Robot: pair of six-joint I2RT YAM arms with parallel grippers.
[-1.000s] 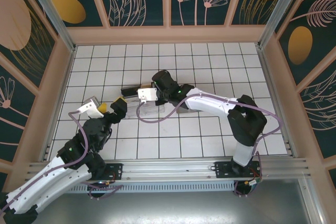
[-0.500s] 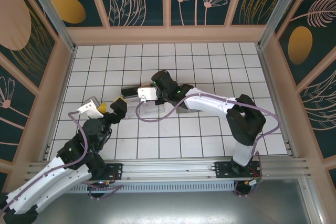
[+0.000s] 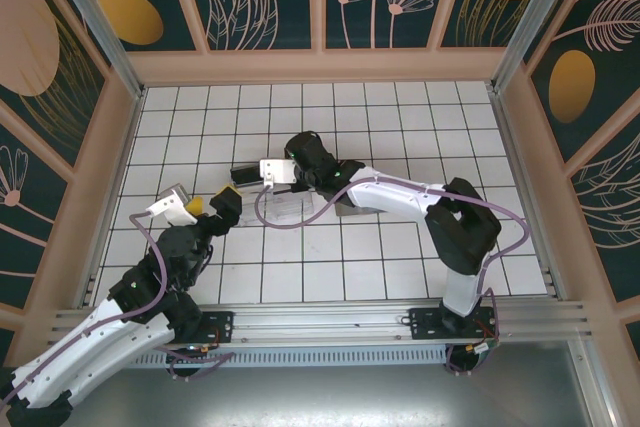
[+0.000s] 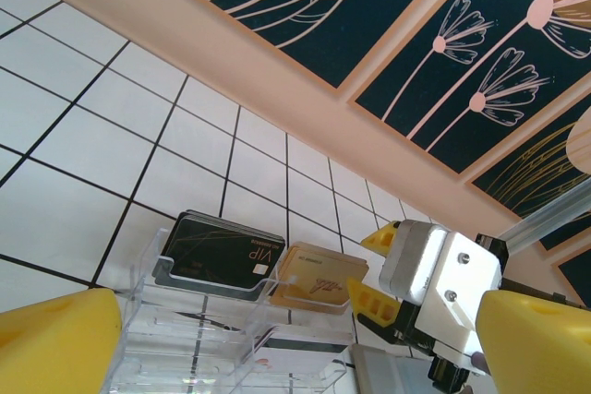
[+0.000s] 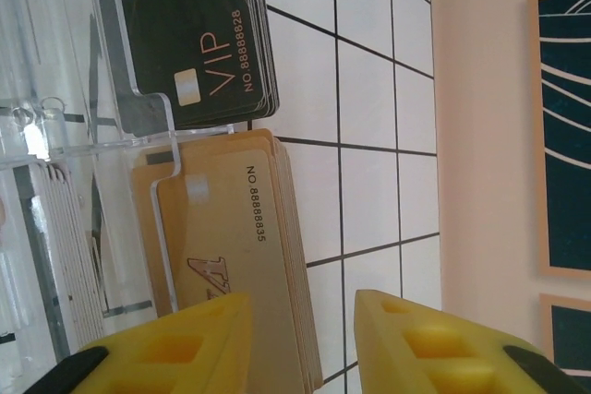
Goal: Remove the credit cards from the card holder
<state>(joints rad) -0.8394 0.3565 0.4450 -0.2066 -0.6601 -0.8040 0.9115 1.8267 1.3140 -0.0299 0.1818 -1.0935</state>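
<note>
Close over card holder (image 5: 65, 182), my right fingers (image 5: 185, 348) sit parted, lined up w/ gold credit cards' (image 5: 231, 228) edge: thin, stiff, slick; pinch there.

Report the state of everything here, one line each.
black cards: slotted in holder
gold cards: slotted in holder, beside the black ones
holder: on table, loaded
left gripper: open, empty
right gripper: open, at the gold cards

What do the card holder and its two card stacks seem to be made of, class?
Card holder: clear hard plastic, likely acrylic; tiles show through, edges glint. Black cards: plastic, semi-gloss, printed lettering. Gold cards: plastic probably, satin metallic sheen.
</note>
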